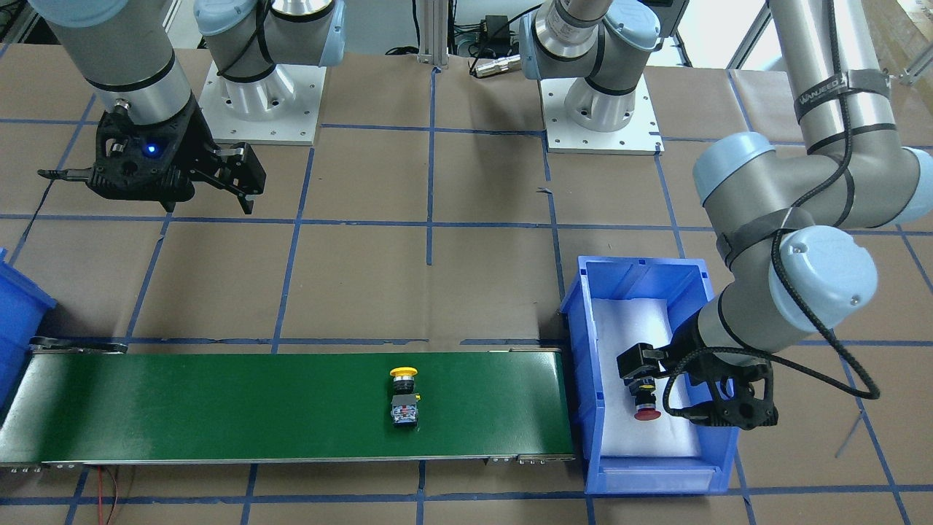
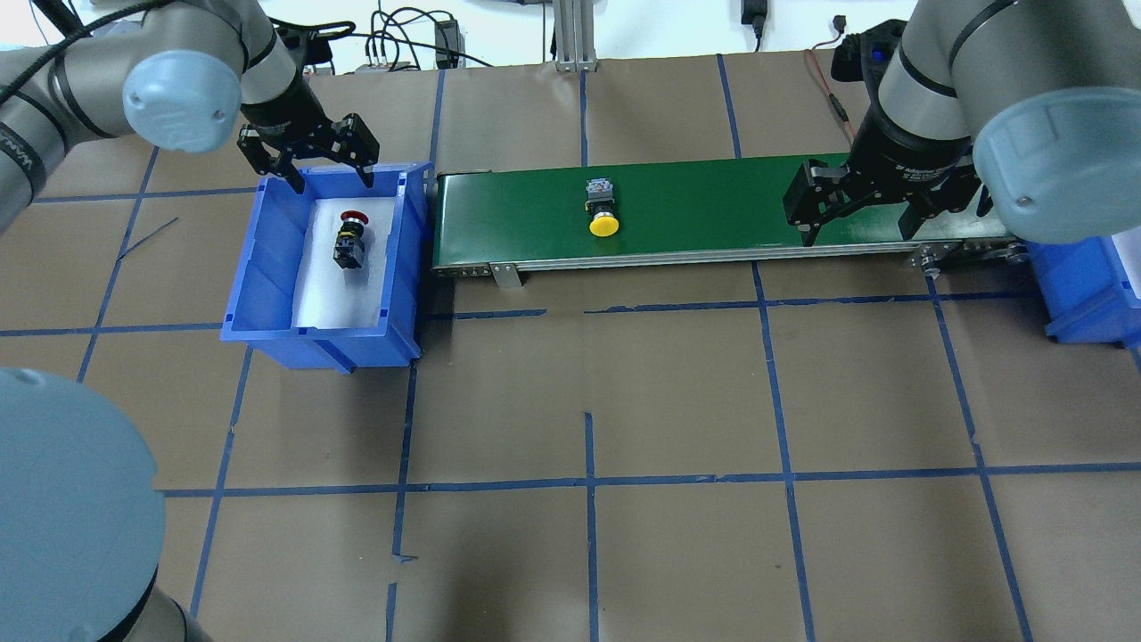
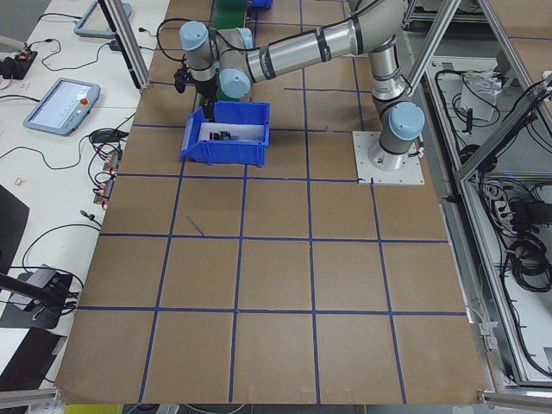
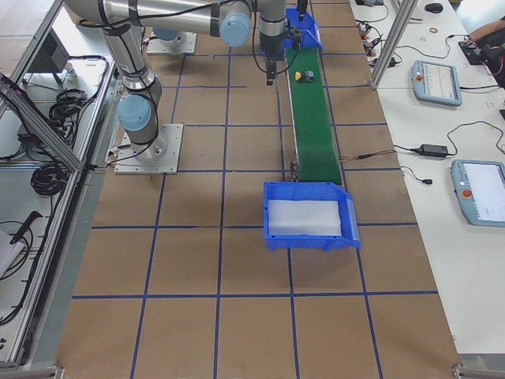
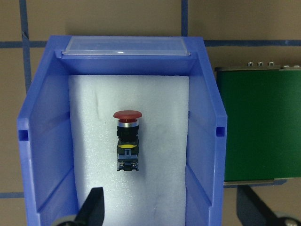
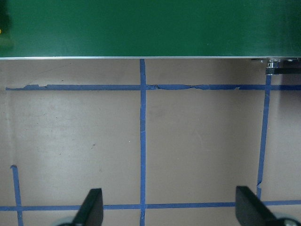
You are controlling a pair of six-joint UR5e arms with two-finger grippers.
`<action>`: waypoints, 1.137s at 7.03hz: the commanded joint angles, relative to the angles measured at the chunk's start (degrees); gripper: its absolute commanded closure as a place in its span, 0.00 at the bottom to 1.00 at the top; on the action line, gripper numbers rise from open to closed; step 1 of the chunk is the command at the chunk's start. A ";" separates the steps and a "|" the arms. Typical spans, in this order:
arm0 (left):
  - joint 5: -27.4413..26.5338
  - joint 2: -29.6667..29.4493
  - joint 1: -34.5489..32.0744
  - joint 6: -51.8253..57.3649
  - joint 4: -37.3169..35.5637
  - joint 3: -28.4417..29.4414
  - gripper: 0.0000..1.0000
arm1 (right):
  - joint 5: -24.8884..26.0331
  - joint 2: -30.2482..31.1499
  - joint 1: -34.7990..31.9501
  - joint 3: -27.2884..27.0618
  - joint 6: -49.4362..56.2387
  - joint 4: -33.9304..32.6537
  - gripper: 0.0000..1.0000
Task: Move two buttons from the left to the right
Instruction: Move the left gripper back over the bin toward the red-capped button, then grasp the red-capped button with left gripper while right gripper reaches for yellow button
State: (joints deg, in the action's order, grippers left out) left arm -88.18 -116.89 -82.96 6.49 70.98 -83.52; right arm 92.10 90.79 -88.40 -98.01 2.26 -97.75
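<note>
Brown tabletop (image 2: 588,374): red button (image 2: 348,241) lies sideways in the bin (image 2: 267,267), nine o'clock of the belt (image 2: 695,209); yellow button (image 2: 603,214) mid-belt. Left gripper (image 2: 328,178) over the bin and right gripper (image 2: 857,227) at three o'clock both gape wide. Grasped off-centre, the rounded red button may slip.

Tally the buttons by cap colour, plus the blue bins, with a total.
Yellow button, on the green belt: 1
Red button, in the left bin: 1
Blue bins, the left bin and the right bin: 2
Total: 4
</note>
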 commanded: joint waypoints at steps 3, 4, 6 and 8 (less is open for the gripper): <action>-2.61 -1.40 0.52 -0.08 -6.10 -6.74 0.02 | 0.36 -3.58 -0.54 3.77 -0.94 -1.39 0.00; -2.52 -2.80 0.60 -0.16 -8.81 -7.44 0.04 | -0.16 -7.35 -1.67 6.14 -2.34 -3.57 0.00; -2.52 -4.48 0.60 -0.16 -10.15 -7.71 0.05 | -0.51 -15.35 -5.35 10.10 -8.03 -9.11 0.00; -1.91 -4.75 0.60 -0.16 -10.16 -7.63 0.41 | -1.22 -21.85 -8.44 15.72 -13.14 -10.79 0.00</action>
State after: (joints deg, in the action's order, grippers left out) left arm -90.45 -121.51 -82.36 6.32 60.92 -91.15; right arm 91.30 73.13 -95.10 -85.65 -7.84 -107.33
